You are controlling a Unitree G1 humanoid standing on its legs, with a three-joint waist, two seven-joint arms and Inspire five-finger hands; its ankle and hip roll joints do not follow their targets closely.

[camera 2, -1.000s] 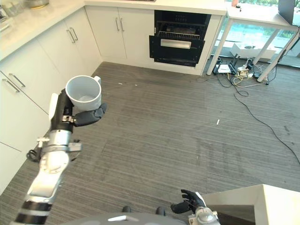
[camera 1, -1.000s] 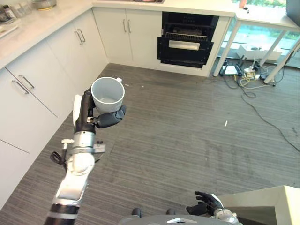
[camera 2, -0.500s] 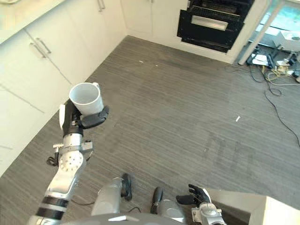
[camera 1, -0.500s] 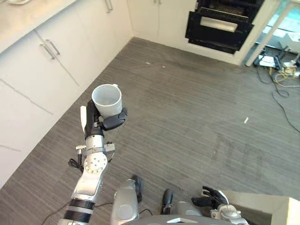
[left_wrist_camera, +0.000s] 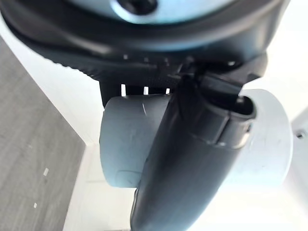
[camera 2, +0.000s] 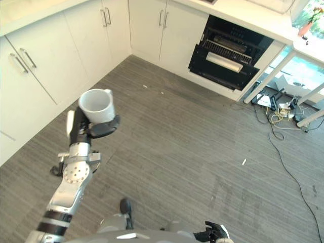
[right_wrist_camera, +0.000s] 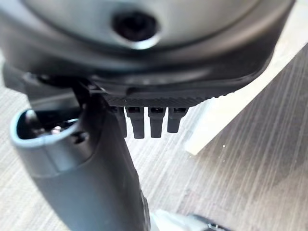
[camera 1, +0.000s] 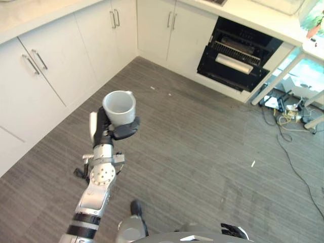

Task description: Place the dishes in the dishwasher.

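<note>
Left eye view: the left robot hand (camera 1: 110, 132) holds one white mug (camera 1: 119, 107) upright above the grey floor (camera 1: 192, 147), with the mug's opening facing up. The fingers are curled round the mug's side and the thumb presses on the other side, so the robot hand is clamped on the mug. The mug looks empty inside. A small handle shows at its far rim. In the left wrist view the thumb (left_wrist_camera: 192, 163) lies across the pale wall of the mug (left_wrist_camera: 122, 139), and the fingertips touch it from behind.

The right robot hand (camera 2: 215, 234) shows at the bottom edge of the right eye view, low and well apart from the mug. In the right wrist view its fingers (right_wrist_camera: 149, 120) point straight out in a row and the thumb (right_wrist_camera: 86, 183) stands beside them; they hold nothing, so this robot hand is relaxed and apart.

One dishwasher (camera 1: 238, 58) stands open at the far side of the room, under the white worktop (camera 1: 253, 20), with its dark door (camera 1: 230, 71) folded down and one rack (camera 1: 235, 50) visible inside. The mug is well apart from it, not yet inside. White cabinets (camera 1: 61, 55) run along the left wall and the far wall; six metal handles can be counted on them. To the right of the dishwasher several cables (camera 1: 288, 109) lie on the floor beside white table legs (camera 1: 266, 83).
</note>
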